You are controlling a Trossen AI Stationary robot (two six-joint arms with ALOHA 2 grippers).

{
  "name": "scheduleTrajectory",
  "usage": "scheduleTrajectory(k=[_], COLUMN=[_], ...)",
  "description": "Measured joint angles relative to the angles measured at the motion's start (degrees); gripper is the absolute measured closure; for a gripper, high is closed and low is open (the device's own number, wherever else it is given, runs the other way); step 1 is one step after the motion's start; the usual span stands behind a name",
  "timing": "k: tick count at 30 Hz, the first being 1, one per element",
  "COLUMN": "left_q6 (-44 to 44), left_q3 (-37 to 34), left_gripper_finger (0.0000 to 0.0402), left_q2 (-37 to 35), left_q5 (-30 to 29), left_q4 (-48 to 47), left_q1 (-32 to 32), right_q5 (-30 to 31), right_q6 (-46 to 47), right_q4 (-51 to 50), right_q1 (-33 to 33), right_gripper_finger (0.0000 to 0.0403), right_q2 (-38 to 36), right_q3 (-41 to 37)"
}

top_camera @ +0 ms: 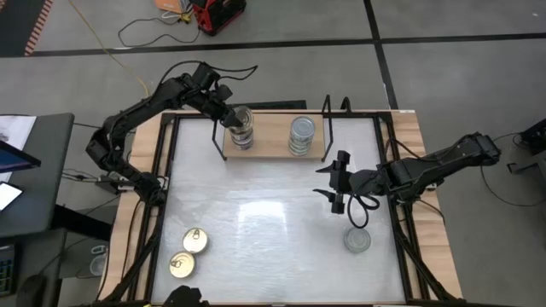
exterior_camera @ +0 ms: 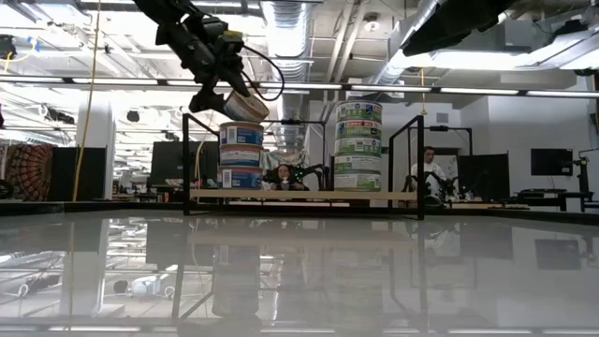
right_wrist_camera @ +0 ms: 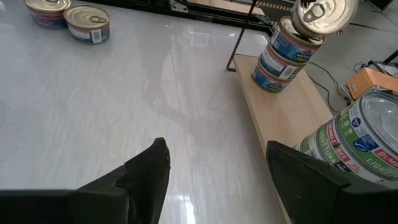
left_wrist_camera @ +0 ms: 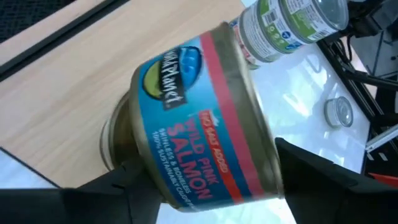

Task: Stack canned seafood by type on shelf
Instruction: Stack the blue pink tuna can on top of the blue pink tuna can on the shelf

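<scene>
On the shelf [top_camera: 269, 145] stand a stack of blue-label tins [exterior_camera: 241, 154] and a taller stack of green-label tins [exterior_camera: 358, 145]. A blue salmon tin [left_wrist_camera: 199, 118] sits tilted on top of the blue stack, its gold lid [right_wrist_camera: 317, 15] facing the table's right side. My left gripper [left_wrist_camera: 205, 155] is open, with one finger beside each flat face of this tin. My right gripper [top_camera: 337, 182] hovers open over the table, right of centre, with nothing in it. Two gold-lid tins [top_camera: 195, 240] [top_camera: 181, 265] and one silver-lid tin [top_camera: 357, 240] lie flat on the white tabletop. My left gripper comes at the tilted salmon tin slanting down from the table's far left. One finger [left_wrist_camera: 127, 177] stands by the tin's bottom face and the other [left_wrist_camera: 298, 165] by its lid. I cannot tell whether either touches it. The tin's lower edge [exterior_camera: 245, 120] rests on the stack.
The shelf's black wire ends [top_camera: 327, 119] stand upright at both sides of the board. Between the two stacks the board is bare [right_wrist_camera: 286, 106]. The table has wooden edges [top_camera: 409, 136], and cables run along its sides.
</scene>
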Motion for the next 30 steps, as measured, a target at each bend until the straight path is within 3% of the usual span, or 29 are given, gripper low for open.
scheduleTrajectory(k=[9, 20, 30], left_q6=[3.4, 3.8, 4.7], left_q3=[0.0, 1.2, 1.2], left_gripper_finger=[0.0116, 0.0116, 0.0116], left_q2=[0.0, 0.1, 0.1], left_q5=[-1.8, -5.8, -5.5], left_q4=[-5.1, -4.6, -5.7], left_q1=[0.0, -0.3, -1.2], right_q5=[0.0, 0.0, 0.0], right_q6=[0.0, -0.4, -0.5], right_q4=[0.0, 1.4, 1.3], right_q1=[0.0, 0.0, 0.0], right_gripper_finger=[0.0111, 0.0111, 0.0111], right_q2=[0.0, 0.0, 0.0], right_q3=[0.0, 0.0, 0.0])
